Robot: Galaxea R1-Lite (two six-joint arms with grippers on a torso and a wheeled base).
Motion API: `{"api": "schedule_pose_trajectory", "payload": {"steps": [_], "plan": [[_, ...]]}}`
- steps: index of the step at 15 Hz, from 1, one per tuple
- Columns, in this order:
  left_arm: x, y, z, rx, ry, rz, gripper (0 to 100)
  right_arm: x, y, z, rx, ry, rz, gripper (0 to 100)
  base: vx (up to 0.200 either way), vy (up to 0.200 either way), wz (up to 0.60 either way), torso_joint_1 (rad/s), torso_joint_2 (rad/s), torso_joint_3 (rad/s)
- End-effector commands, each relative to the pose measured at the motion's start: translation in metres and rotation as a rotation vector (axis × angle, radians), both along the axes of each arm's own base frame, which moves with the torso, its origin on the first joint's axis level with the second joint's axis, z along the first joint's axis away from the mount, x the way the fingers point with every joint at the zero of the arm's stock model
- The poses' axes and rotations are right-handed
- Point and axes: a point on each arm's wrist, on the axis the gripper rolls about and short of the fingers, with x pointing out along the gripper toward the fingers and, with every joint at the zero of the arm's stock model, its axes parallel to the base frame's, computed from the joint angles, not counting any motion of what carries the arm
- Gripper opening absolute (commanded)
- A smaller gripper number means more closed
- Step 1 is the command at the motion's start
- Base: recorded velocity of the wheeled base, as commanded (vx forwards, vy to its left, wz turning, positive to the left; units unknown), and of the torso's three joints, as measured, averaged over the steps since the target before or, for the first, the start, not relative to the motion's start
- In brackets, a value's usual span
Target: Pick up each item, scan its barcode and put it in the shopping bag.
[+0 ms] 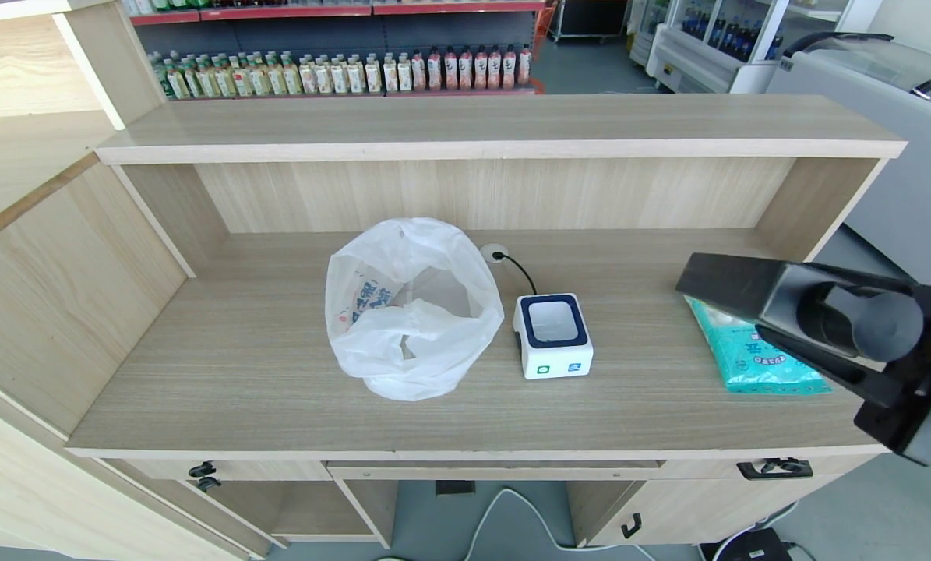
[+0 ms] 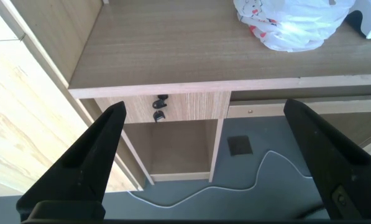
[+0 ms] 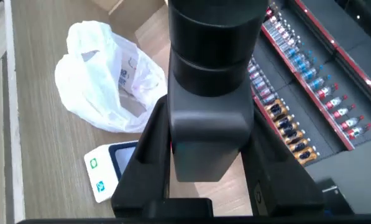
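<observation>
Hanging in front of and above the wooden counter's [image 1: 278,405] front-left edge, the left gripper [image 2: 205,109] has its two dark fingers [image 2: 89,165] spread wide with nothing between them. The right arm [image 1: 839,323] stretches in from the counter's right end and slants toward the back wall. The right gripper [image 1: 703,287] at its tip is above the far end of a teal tissue pack [image 1: 761,362]; it is partly closed. The pack lies flat at the right of the counter. Its long axis runs from back to front, angled slightly right at the near end, and its far end is hidden under the dark bottle held in the right gripper. A white shopping bag [image 1: 414,312] slumps at the centre with its mouth open upward. Just right of it sits the white barcode scanner [image 1: 552,336], window facing up, its black cable [image 1: 521,273] running to the back.
</observation>
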Motion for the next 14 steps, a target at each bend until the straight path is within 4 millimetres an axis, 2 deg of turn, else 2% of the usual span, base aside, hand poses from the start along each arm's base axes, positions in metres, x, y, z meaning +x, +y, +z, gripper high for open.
{"api": "schedule_pose_trajectory", "payload": {"steps": [1,5,8,10,11,13,14], "plan": [[0.0,0.0,0.0,0.0,-0.001,0.0,100,0.004,0.006,0.008,-0.066,-0.145,0.019,0,0.0,0.0,0.0,0.0,0.0,0.0],[0.0,0.0,0.0,0.0,-0.001,0.0,100,-0.003,0.028,0.01,-0.17,-0.356,0.096,0,0.0,0.0,0.0,0.0,0.0,0.0],[0.0,0.0,0.0,0.0,-0.001,0.0,100,0.001,0.031,0.009,-0.202,-0.408,0.094,0,0.0,0.0,0.0,0.0,0.0,0.0],[0.0,0.0,0.0,0.0,-0.001,0.0,100,-0.003,0.031,0.017,-0.226,-0.522,0.077,0,0.0,0.0,0.0,0.0,0.0,0.0],[0.0,0.0,0.0,0.0,-0.001,0.0,100,-0.017,0.029,0.024,-0.232,-0.633,0.07,0,0.0,0.0,0.0,0.0,0.0,0.0],[0.0,0.0,0.0,0.0,-0.001,0.001,100,-0.035,0.03,0.023,-0.234,-0.728,0.096,0,0.0,0.0,0.0,0.0,0.0,0.0],[0.0,0.0,0.0,0.0,-0.001,0.0,100,-0.051,0.026,0.022,-0.232,-0.797,0.086,0,0.0,0.0,0.0,0.0,0.0,0.0]]}}
